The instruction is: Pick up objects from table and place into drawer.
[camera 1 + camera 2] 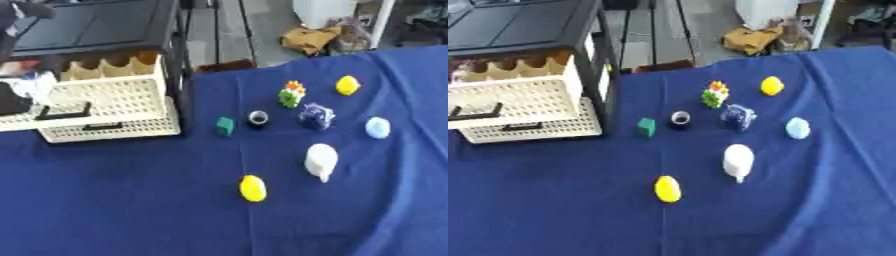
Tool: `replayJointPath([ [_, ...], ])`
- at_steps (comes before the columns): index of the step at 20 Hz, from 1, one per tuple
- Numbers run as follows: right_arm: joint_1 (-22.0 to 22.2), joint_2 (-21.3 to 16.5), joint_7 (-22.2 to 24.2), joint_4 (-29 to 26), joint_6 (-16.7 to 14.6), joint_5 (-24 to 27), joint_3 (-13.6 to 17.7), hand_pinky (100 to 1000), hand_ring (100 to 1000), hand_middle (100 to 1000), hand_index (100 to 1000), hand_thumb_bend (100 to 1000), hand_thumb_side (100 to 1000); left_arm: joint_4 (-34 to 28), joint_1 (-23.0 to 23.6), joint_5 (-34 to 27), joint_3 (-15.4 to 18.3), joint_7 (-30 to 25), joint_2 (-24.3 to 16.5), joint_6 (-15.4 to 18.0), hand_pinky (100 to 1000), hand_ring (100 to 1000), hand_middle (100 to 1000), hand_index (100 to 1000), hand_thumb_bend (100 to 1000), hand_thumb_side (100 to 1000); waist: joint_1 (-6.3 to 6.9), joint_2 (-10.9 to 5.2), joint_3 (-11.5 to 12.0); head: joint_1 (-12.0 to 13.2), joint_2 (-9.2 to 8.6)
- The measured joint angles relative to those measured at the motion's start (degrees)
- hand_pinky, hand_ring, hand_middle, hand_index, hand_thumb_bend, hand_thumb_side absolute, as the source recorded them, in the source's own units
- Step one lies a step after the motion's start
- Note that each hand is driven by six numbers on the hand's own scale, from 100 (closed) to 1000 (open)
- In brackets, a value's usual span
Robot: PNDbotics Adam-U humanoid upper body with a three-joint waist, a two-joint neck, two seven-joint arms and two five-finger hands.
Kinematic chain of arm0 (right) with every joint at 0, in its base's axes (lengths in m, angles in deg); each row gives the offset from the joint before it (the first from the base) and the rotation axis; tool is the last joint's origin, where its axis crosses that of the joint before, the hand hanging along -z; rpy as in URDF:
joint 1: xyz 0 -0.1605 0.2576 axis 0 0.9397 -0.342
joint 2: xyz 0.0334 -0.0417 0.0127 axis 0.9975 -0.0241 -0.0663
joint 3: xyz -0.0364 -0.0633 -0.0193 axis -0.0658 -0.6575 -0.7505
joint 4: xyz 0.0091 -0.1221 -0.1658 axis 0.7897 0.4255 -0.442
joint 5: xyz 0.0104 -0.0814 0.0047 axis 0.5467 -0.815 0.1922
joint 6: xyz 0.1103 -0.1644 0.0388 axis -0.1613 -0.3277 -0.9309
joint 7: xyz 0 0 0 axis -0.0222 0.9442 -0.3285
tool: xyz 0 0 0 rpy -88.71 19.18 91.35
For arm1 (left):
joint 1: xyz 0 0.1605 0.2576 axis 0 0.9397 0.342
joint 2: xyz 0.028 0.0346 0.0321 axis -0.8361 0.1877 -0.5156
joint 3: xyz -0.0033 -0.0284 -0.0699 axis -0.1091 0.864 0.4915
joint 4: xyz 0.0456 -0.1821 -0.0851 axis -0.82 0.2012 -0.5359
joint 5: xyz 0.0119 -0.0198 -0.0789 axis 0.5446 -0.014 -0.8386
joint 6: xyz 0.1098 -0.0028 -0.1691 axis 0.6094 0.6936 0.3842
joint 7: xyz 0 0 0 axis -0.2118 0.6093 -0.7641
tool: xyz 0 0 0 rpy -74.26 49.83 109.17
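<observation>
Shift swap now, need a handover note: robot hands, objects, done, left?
Left robot hand: left edge, at the open drawer, grip unclear; a white-blue thing beside it.
Right robot hand: not in view.
On the table: near yellow piece, far yellow piece, white piece, pale blue piece, dark blue piece, multicolour toy, black ring, green block.
Done: drawer open.
Left: those eight.

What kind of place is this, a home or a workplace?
Probably a workshop or lab: a table under a blue cloth with small test objects, a white drawer unit, bare floor and clutter behind.

Grey floor (262, 30) beyond blue-clothed table (131, 200)
</observation>
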Motion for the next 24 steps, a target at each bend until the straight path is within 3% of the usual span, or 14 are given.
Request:
replayJointPath([
  [1, 0.07, -0.86, 1.07, 0.00, 0.42, -0.82, -0.01, 702, 770, 580, 806, 100, 984, 0.00, 0.22, -1.62, 0.68, 3.00, 0.05, 0.21, 302, 345, 356, 948, 100, 898, -0.10, 0.00, 0.14, -0.57, 0.00],
  [3, 0.15, -2.76, 3.58, 0.00, 1.25, -2.17, -0.04, 701, 770, 567, 813, 137, 978, -0.01, 0.92, -4.84, 1.61, 8.29, 0.49, 0.83, 433, 571, 530, 964, 100, 919, -0.42, 0.00, 0.20, -1.41, 0.05],
  [5, 0.14, -5.03, 6.36, 0.00, 1.86, -3.01, -0.13, 697, 769, 557, 816, 164, 979, -0.01, 1.71, -7.83, 2.25, 12.77, 0.91, 1.66, 485, 641, 592, 969, 100, 921, -0.66, -0.01, 0.31, -1.75, 0.24],
  [6, 0.11, -6.22, 7.71, 0.00, 2.13, -3.34, -0.26, 695, 769, 539, 819, 212, 977, -0.01, 2.10, -9.19, 2.49, 14.82, 1.10, 2.15, 558, 730, 648, 971, 100, 927, -0.77, -0.02, 0.40, -1.75, 0.30],
  [7, -0.01, -7.59, 9.18, 0.00, 2.31, -3.77, -0.41, 695, 769, 540, 821, 196, 985, -0.01, 2.45, -10.53, 2.64, 16.80, 1.40, 2.69, 571, 744, 661, 971, 100, 933, -0.84, -0.03, 0.48, -1.73, 0.52],
  [10, -0.34, -11.44, 13.41, 0.00, 2.29, -5.00, -0.98, 701, 770, 520, 841, 253, 998, -0.01, 3.37, -13.67, 2.84, 21.34, 2.44, 4.59, 718, 846, 772, 982, 100, 951, -1.10, -0.12, 0.62, -1.75, 0.98],
  [17, 0.01, -19.69, 24.97, 0.00, 0.64, -6.28, -3.35, 706, 774, 530, 883, 308, 1000, -0.01, 5.34, -20.13, 2.86, 29.62, 5.77, 9.56, 747, 854, 773, 988, 100, 957, -1.61, -0.45, 1.05, -2.34, 1.65],
  [24, -0.52, -25.67, 36.28, 0.00, -2.04, -6.74, -6.43, 710, 784, 566, 900, 317, 998, -0.01, 5.50, -25.61, 2.84, 34.08, 10.30, 13.68, 743, 849, 765, 978, 100, 977, -2.26, -0.49, 1.57, -3.40, 1.77],
])
